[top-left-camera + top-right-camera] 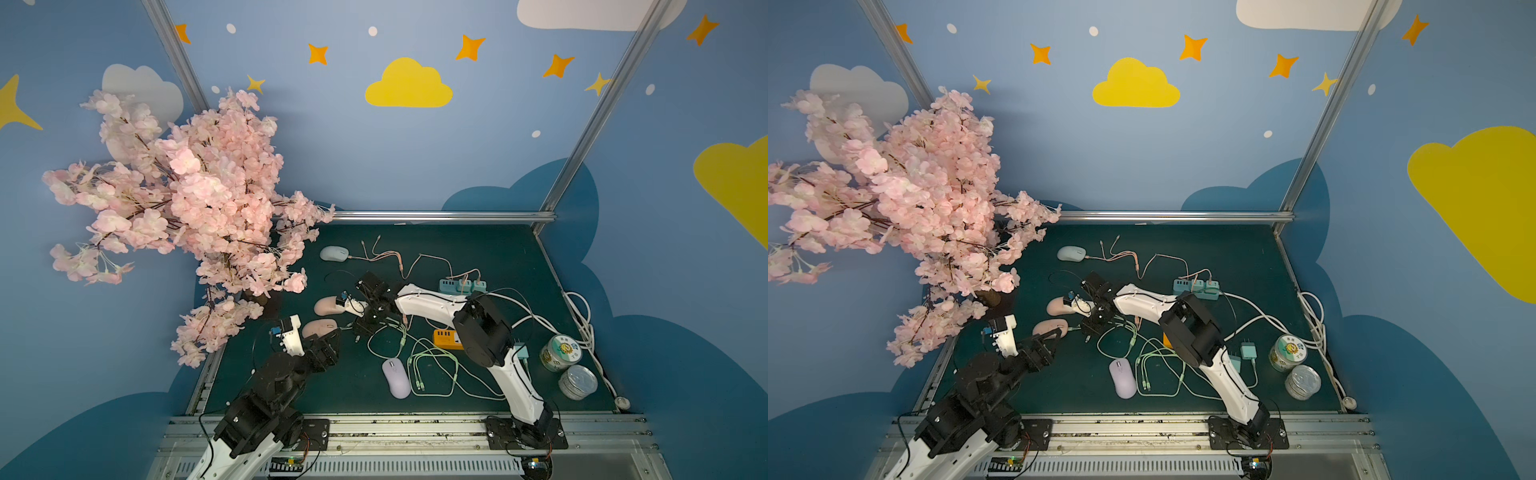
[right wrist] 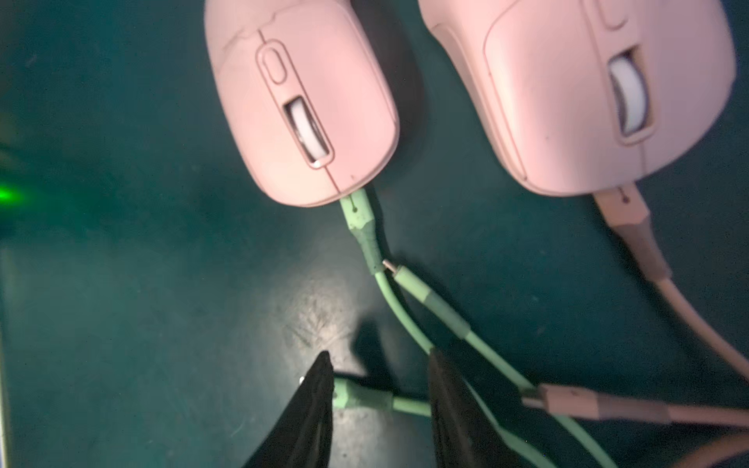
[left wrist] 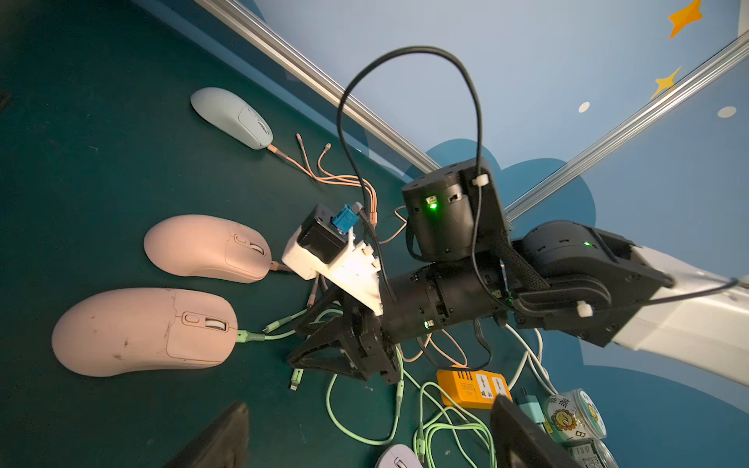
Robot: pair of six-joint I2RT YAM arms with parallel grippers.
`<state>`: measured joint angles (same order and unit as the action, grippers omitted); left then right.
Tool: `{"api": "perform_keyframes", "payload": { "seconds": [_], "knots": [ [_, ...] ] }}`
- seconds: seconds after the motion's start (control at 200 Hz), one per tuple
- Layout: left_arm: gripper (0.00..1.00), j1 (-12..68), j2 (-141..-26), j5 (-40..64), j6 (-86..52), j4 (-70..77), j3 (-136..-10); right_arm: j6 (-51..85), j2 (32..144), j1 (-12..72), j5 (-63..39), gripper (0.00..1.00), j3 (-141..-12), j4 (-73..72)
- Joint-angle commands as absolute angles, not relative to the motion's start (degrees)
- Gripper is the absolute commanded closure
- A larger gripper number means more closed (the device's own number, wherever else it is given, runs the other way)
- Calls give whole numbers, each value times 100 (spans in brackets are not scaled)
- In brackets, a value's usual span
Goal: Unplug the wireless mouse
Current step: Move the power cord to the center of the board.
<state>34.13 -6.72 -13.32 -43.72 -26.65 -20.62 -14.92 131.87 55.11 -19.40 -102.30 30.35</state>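
Sprawling green cables beside pink mouse

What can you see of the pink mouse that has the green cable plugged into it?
The pink mouse has a matte, plastic-looking shell with a few dark scuffs, a white scroll wheel and an oblong button behind it. It lies flat on the dark green mat, beside a second pink mouse but apart. A green plug sits in its front end. The right tool is nearby, not touching it.

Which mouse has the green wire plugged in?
The pink mouse nearer the robot's bases: a green plug sits in its front. The other pink mouse and the pale blue mouse have pinkish wires.
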Motion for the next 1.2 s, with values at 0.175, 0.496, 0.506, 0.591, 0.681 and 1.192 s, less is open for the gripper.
{"api": "perform_keyframes", "payload": {
  "seconds": [0.175, 0.496, 0.506, 0.591, 0.681, 1.192],
  "knots": [
    [8, 3401, -542, -1125, -4100, -2752, -2202, -2005, 13596, 5602, -1626, 65, -10701, 3429],
    [8, 3402, -466, -1178, -4048, -2791, -2170, -2570, 14044, 6090, -1003, 79, -10943, 3900],
    [8, 3401, -461, -1178, -4049, -2787, -2171, -2572, 14038, 6097, -980, 79, -10936, 3902],
    [8, 3401, -474, -1187, -4030, -2779, -2185, -2528, 13891, 6132, -772, 78, -10701, 3714],
    [8, 3401, -474, -1187, -4017, -2778, -2188, -2486, 13591, 6135, -557, 62, -10345, 3366],
    [8, 3405, -483, -1200, -3943, -2772, -2225, -2457, 13888, 5753, -896, 53, -10859, 3595]
  ]
}}
